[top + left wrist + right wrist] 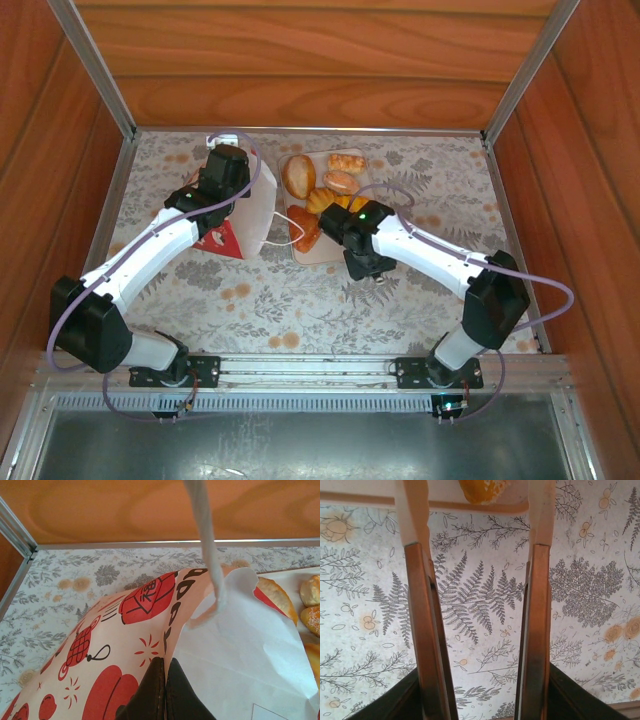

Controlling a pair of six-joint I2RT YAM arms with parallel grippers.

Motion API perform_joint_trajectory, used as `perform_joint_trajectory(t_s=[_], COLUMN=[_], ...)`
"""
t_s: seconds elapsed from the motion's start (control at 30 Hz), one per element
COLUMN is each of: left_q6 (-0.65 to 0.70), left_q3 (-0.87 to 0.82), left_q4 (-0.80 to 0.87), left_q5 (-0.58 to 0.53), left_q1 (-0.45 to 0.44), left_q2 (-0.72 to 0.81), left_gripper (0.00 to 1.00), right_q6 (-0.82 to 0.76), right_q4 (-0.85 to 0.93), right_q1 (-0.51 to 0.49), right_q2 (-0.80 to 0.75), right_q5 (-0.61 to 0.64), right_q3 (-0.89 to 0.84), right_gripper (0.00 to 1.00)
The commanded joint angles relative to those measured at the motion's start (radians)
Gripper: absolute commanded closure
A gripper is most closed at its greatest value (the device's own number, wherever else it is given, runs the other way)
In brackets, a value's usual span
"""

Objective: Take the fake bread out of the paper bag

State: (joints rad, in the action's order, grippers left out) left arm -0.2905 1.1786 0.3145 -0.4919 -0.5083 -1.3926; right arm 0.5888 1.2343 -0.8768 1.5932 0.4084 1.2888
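Fake bread (299,176) on beige tray (320,254)

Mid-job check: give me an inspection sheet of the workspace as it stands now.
Surface: fern-and-flower patterned cloth, lying flat.
Job's things: paper bag tipped, mouth toward the tray; fake bread piled on the tray; cannot tell whether any is left inside the bag.
Clutter: nothing seen.
Grippers: left gripper shut on the paper bag's edge; right gripper open and empty above the cloth, at the tray's near edge.
Cables: purple cables looped along both arms.
Surroundings: wooden walls, metal frame posts.
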Motion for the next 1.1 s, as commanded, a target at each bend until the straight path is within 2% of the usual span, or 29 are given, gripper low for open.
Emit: perform_joint_trajectory(t_s=[0.0, 0.37, 0.57, 0.8, 1.07], left_q6=[-0.015, -0.015, -0.016, -0.019, -0.02], left_q3=[0.015, 0.016, 0.012, 0.001, -0.005], left_q4=[-0.006, -0.006, -0.006, -0.006, -0.005], left_q5=[0.011, 0.012, 0.013, 0.014, 0.011], left_q1=[0.011, 0.01, 0.01, 0.01, 0.01], left_q2=[-0.003, -0.001, 0.0, 0.008, 0.015], left_gripper=[1.0, 1.0, 1.0, 1.0, 1.0], right_q6=[0.003, 0.028, 0.104, 0.079, 0.035], right_q4=[0.01, -0.017, 0.005, -0.085, -0.18], right_q1=[-0.007, -0.005, 0.073, 0.216, 0.229], right_q2=[-0.045, -0.145, -0.203, -0.262, -0.242], right_q5=[-0.001, -0.004, 0.031, -0.08, -0.175], right_q3=[0.032, 0.039, -0.009, -0.126, -0.17], right_gripper=[0.47, 0.46, 0.49, 0.53, 0.53])
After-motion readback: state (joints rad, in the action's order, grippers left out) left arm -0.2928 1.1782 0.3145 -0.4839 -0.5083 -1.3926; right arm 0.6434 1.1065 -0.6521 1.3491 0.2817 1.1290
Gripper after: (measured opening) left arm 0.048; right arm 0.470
